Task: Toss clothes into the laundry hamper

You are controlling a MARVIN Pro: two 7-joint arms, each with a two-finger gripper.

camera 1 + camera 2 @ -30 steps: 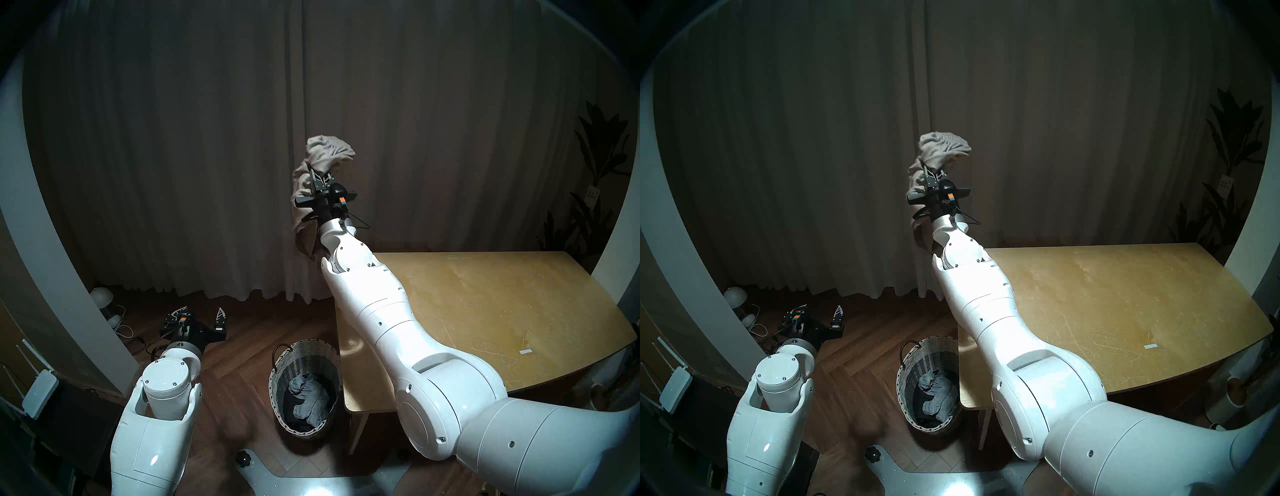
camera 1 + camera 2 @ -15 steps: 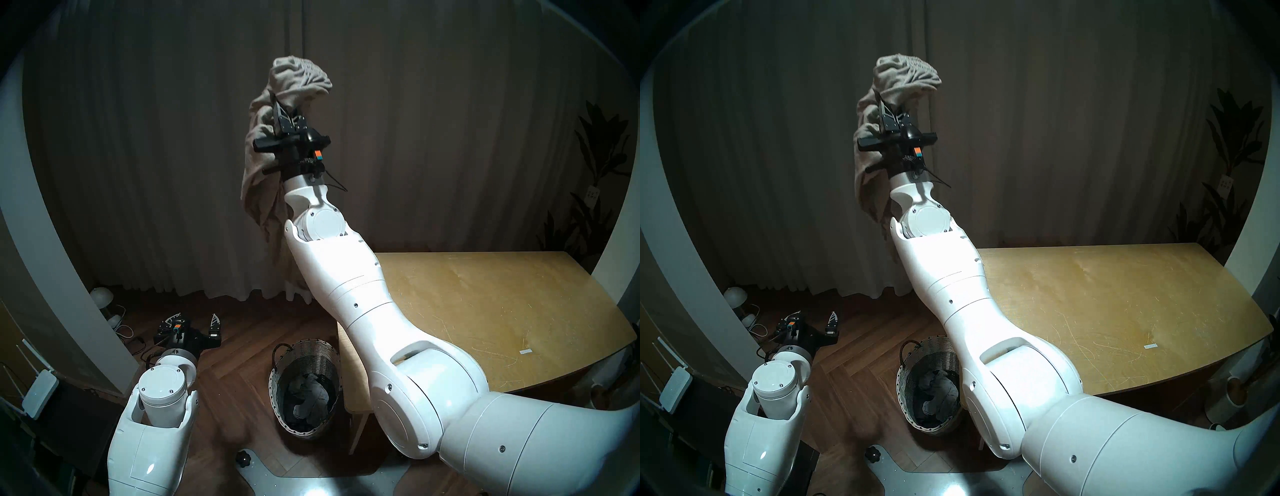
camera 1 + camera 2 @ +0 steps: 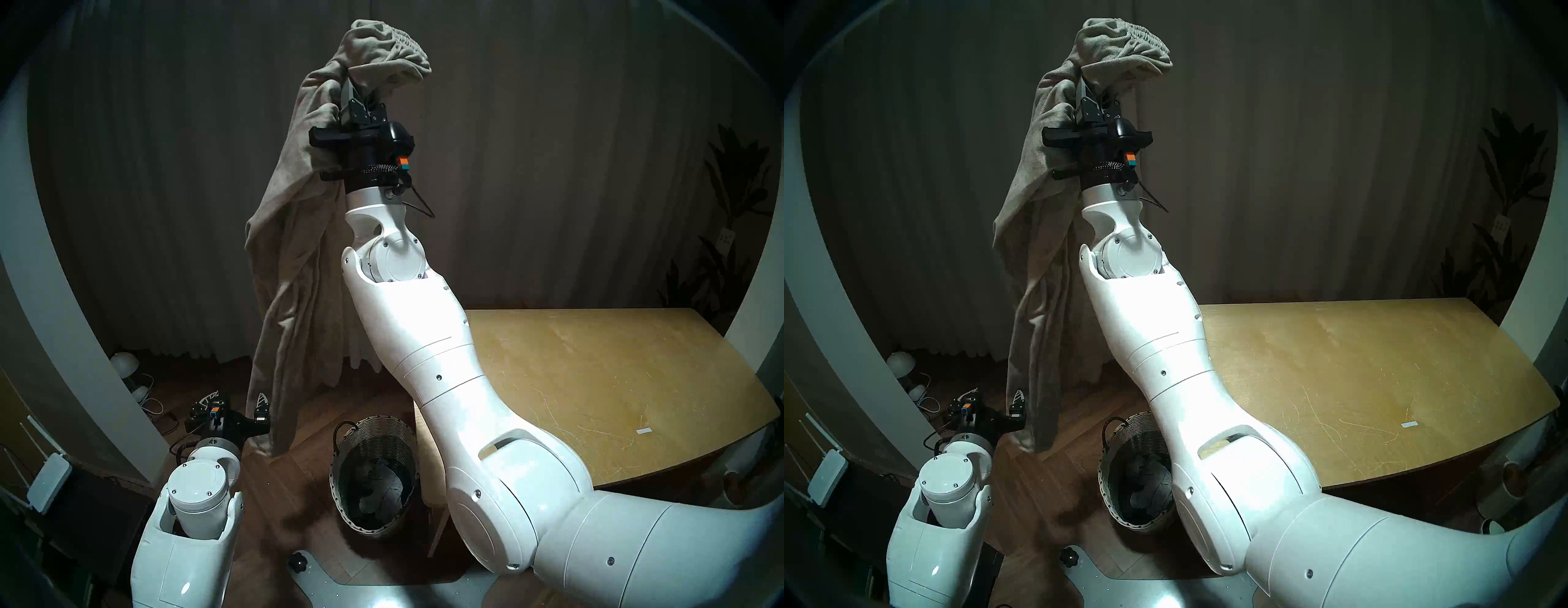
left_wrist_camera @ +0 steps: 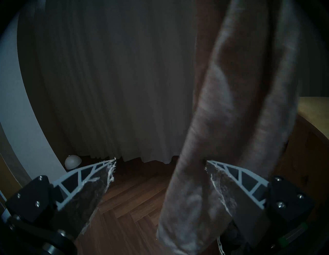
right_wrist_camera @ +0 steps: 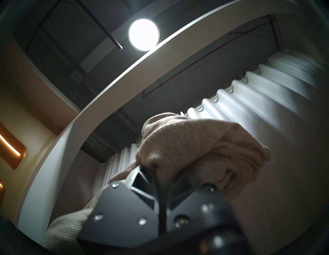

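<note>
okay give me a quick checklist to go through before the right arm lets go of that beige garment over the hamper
1. Grip: right gripper shut on the beige garment, bunched above its fingers. Ok.
2. Garment clear of the floor: its lower end hangs free in the air. Ok.
3. Garment over the laundry hamper: its tail hangs to the left of the rim in the head views, not over the opening. Not ok.
4. Left gripper out of the way: open, with the tail right beside its finger; contact cannot tell.
5. Room in the hamper: grey garment lies low inside. Ok.
6. Table holds no clothes. Ok.
</note>
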